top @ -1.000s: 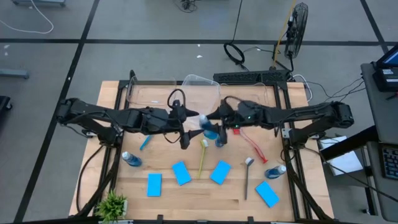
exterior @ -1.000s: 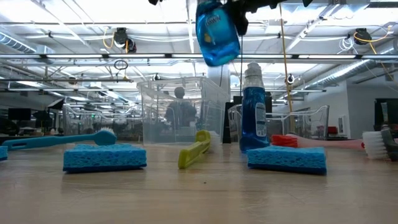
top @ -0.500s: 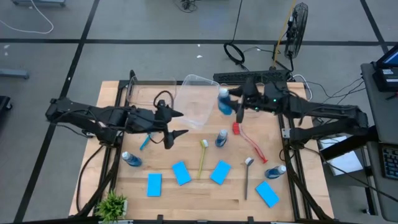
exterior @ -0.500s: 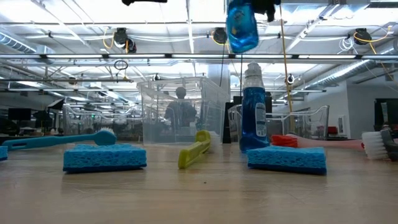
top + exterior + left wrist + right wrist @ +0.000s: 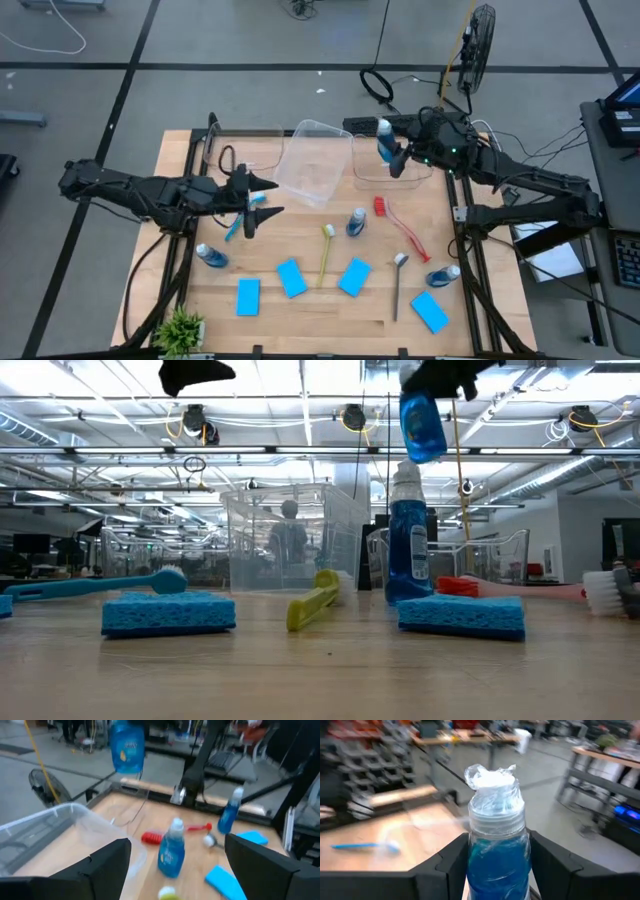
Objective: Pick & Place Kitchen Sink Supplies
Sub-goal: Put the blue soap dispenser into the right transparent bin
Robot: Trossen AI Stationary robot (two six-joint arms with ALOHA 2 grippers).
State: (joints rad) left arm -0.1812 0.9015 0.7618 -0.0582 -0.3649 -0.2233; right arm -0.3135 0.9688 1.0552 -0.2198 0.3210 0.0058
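A small bottle of blue liquid [image 5: 384, 140] is held clamped in the right gripper [image 5: 392, 150] above a clear tub [image 5: 393, 160] at one o'clock on the table [image 5: 470, 320], while the left gripper [image 5: 262, 198] is kept with jaws spread and empty at nine o'clock

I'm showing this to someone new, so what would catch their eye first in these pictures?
Most striking is the blue bottle held aloft in the right end effector, over the clear tub at the table's far right. Next, the left end effector hangs open above the blue brush on the left, with bright-blue sponges along the near edge.
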